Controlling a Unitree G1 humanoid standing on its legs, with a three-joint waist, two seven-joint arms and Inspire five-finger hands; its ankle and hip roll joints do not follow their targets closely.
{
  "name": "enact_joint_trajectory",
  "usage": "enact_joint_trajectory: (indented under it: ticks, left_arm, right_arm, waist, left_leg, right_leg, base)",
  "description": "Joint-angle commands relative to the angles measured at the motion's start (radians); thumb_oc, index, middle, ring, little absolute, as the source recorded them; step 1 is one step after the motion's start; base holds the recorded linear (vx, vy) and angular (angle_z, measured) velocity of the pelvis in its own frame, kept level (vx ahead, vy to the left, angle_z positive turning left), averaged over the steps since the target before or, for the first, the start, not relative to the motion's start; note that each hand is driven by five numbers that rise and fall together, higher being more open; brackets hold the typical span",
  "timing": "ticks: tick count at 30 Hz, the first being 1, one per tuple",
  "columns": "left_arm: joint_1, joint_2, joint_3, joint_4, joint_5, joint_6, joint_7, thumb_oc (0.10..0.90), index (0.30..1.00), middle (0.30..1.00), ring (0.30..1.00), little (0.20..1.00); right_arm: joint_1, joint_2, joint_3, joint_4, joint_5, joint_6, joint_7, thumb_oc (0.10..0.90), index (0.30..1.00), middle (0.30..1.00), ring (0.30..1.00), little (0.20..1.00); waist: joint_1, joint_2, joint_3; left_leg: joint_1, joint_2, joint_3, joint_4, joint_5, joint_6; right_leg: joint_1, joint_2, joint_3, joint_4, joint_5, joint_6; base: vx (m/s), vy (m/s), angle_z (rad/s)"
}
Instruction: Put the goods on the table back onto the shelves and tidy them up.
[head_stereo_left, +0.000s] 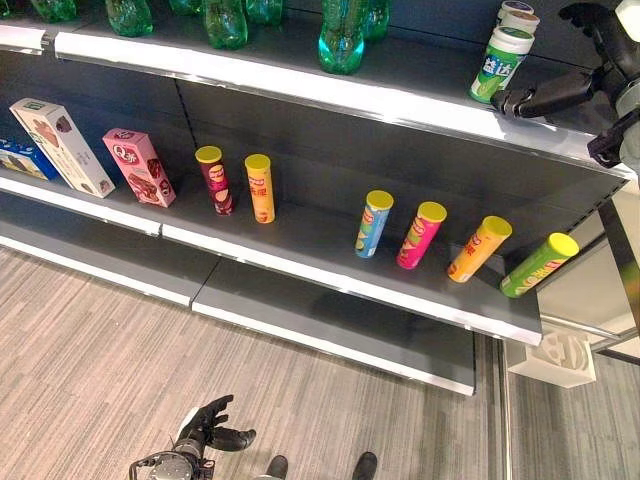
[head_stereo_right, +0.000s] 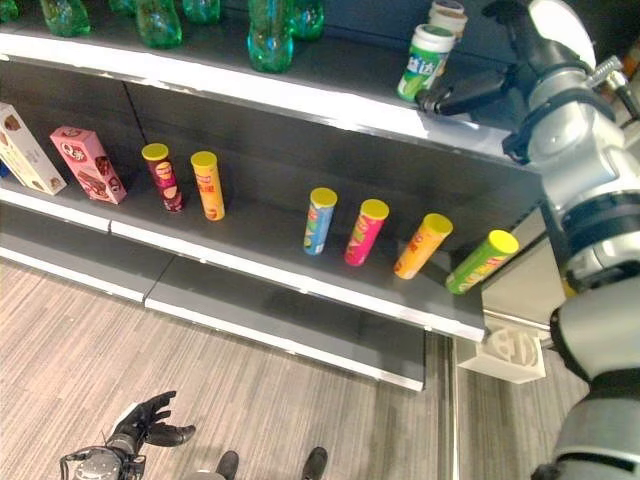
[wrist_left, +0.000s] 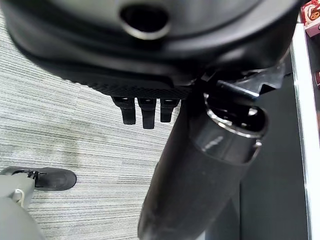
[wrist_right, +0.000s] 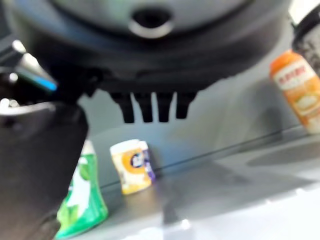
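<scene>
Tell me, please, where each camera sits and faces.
Left eye view: on the head, looking down at dark grey metal shelves; left hand low, right hand beside the green plastic bottle.
Right eye view: the same scene from slightly aside.
Left wrist view: along the left hand at grey striped floor.
Right wrist view: along the right hand at the same bottle.

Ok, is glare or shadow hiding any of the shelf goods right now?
Left eye view: glare streaks the upper shelf's front edge, but the green-and-white bottle beside the right hand reads clearly; the cans below sit shaded, yet legible. Right wrist view: the hand's dark bulk covers part of that bottle.
</scene>
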Motion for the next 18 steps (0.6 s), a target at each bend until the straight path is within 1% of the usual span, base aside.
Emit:
enact_joint_trajectory:
  ticks: [1,4,6,7,8,9,10,11,12,13,14,15,16,18]
  left_arm:
    - [-0.019,0.066,-0.019,-0.043,-0.006,-0.053,0.019,0.800,0.900,0.900,0.900,0.900]
    - [-0.013,0.062,-0.009,-0.048,-0.009,-0.051,0.020,0.800,0.900,0.900,0.900,0.900]
    - [-0.008,0.057,0.002,-0.053,-0.007,-0.050,0.022,0.800,0.900,0.900,0.900,0.900]
    - [-0.001,0.053,0.013,-0.057,-0.002,-0.050,0.024,0.800,0.900,0.900,0.900,0.900]
    - [0.002,0.048,0.019,-0.060,0.000,-0.049,0.023,0.800,0.900,0.900,0.900,0.900]
    - [0.008,0.043,0.033,-0.061,0.008,-0.049,0.023,0.800,0.900,0.900,0.900,0.900]
    - [0.011,0.041,0.043,-0.063,0.013,-0.048,0.024,0.800,0.900,0.900,0.900,0.900]
    - [0.018,0.041,0.059,-0.062,0.018,-0.048,0.021,0.800,0.900,0.900,0.900,0.900]
    - [0.023,0.043,0.068,-0.061,0.020,-0.047,0.020,0.800,0.900,0.900,0.900,0.900]
    - [0.033,0.056,0.084,-0.061,0.026,-0.044,0.016,0.800,0.900,0.900,0.900,0.900]
    - [0.039,0.059,0.096,-0.063,0.031,-0.042,0.012,0.800,0.900,0.900,0.900,0.900]
    - [0.045,0.066,0.108,-0.069,0.033,-0.040,0.011,0.800,0.900,0.900,0.900,0.900]
    - [0.050,0.071,0.114,-0.069,0.038,-0.040,0.009,0.800,0.900,0.900,0.900,0.900]
    - [0.051,0.079,0.112,-0.069,0.050,-0.036,0.001,0.800,0.900,0.900,0.900,0.900]
  right_arm:
    - [-0.263,-0.080,0.056,-0.072,0.072,-0.052,-0.083,0.800,0.900,0.900,0.900,0.900]
    - [-0.260,-0.127,0.034,-0.157,0.112,-0.070,-0.098,0.800,0.900,0.900,0.900,0.900]
    - [-0.237,-0.170,-0.004,-0.239,0.141,-0.086,-0.113,0.800,0.900,0.900,0.900,0.900]
    - [-0.188,-0.219,-0.063,-0.333,0.156,-0.105,-0.133,0.800,0.900,0.900,0.900,0.900]
    - [-0.169,-0.239,-0.090,-0.376,0.163,-0.115,-0.141,0.800,0.900,0.900,0.900,0.900]
    - [-0.094,-0.289,-0.169,-0.460,0.164,-0.132,-0.159,0.800,0.900,0.900,0.900,0.900]
    - [-0.047,-0.315,-0.219,-0.502,0.166,-0.139,-0.167,0.800,0.900,0.900,0.900,0.900]
    - [0.049,-0.351,-0.312,-0.559,0.159,-0.148,-0.179,0.800,0.900,0.900,0.900,0.900]
    - [0.102,-0.371,-0.364,-0.579,0.157,-0.152,-0.181,0.800,0.900,0.900,0.900,0.900]
    - [0.245,-0.387,-0.497,-0.619,0.150,-0.153,-0.185,0.800,0.900,0.900,0.900,0.900]
    - [0.338,-0.397,-0.578,-0.637,0.144,-0.156,-0.191,0.800,0.900,0.900,0.900,0.900]
    - [0.452,-0.391,-0.684,-0.661,0.137,-0.157,-0.195,0.800,0.900,0.900,0.900,0.900]
    - [0.532,-0.375,-0.755,-0.681,0.135,-0.157,-0.194,0.800,0.900,0.900,0.900,0.900]
    - [0.641,-0.344,-0.842,-0.708,0.128,-0.157,-0.194,0.800,0.900,0.900,0.900,0.900]
  waist:
    - [-0.001,-0.054,-0.061]
    - [-0.009,-0.051,-0.061]
    - [-0.016,-0.048,-0.063]
    - [-0.021,-0.047,-0.064]
    - [-0.024,-0.044,-0.064]
    - [-0.030,-0.044,-0.064]
    - [-0.033,-0.043,-0.064]
    - [-0.036,-0.049,-0.065]
    - [-0.036,-0.054,-0.065]
    - [-0.032,-0.075,-0.068]
    - [-0.038,-0.088,-0.064]
    - [-0.038,-0.109,-0.062]
    - [-0.036,-0.128,-0.060]
    - [-0.030,-0.151,-0.056]
  left_leg:
    - [-0.024,0.044,0.132,0.002,-0.042,-0.055]
    - [-0.023,0.044,0.138,0.002,-0.045,-0.054]
    - [-0.024,0.044,0.142,0.002,-0.047,-0.052]
    - [-0.022,0.045,0.145,0.002,-0.050,-0.051]
    - [-0.021,0.045,0.147,0.002,-0.051,-0.050]
    - [-0.021,0.045,0.151,0.002,-0.053,-0.048]
    - [-0.020,0.045,0.153,0.002,-0.054,-0.047]
    - [-0.019,0.048,0.159,0.002,-0.058,-0.045]
    - [-0.017,0.049,0.164,0.002,-0.060,-0.045]
    - [-0.013,0.053,0.175,0.002,-0.065,-0.043]
    - [-0.011,0.057,0.185,0.002,-0.066,-0.042]
    - [-0.007,0.060,0.196,0.002,-0.071,-0.038]
    - [0.002,0.062,0.210,0.002,-0.077,-0.033]
    - [0.012,0.062,0.227,0.002,-0.084,-0.026]
  right_leg:
    - [0.114,-0.052,0.005,0.007,-0.115,0.128]
    - [0.114,-0.054,0.006,0.007,-0.114,0.130]
    - [0.111,-0.055,0.009,0.007,-0.113,0.131]
    - [0.110,-0.056,0.011,0.007,-0.113,0.133]
    - [0.109,-0.057,0.011,0.007,-0.113,0.134]
    - [0.108,-0.057,0.015,0.007,-0.113,0.136]
    - [0.107,-0.056,0.017,0.007,-0.112,0.137]
    - [0.105,-0.057,0.020,0.007,-0.110,0.138]
    - [0.103,-0.056,0.023,0.007,-0.108,0.140]
    - [0.101,-0.055,0.029,0.007,-0.105,0.141]
    - [0.092,-0.053,0.039,0.007,-0.099,0.142]
    - [0.086,-0.051,0.052,0.007,-0.094,0.142]
    - [0.083,-0.051,0.063,0.007,-0.089,0.144]
    - [0.079,-0.050,0.080,0.007,-0.082,0.146]
  base:
    - [0.00,0.000,0.00]
    - [0.00,0.006,-0.02]
    - [0.01,0.026,-0.05]
    - [0.02,0.031,-0.03]
    - [0.02,0.040,-0.03]
    - [0.01,0.033,-0.03]
    - [0.00,0.037,-0.04]
    - [0.00,0.031,-0.22]
    - [0.01,0.023,-0.24]
    - [0.00,0.013,-0.25]
    - [-0.01,0.001,-0.20]
    - [-0.02,0.005,-0.42]
    - [-0.01,0.012,-0.59]
    - [-0.01,0.031,-0.54]
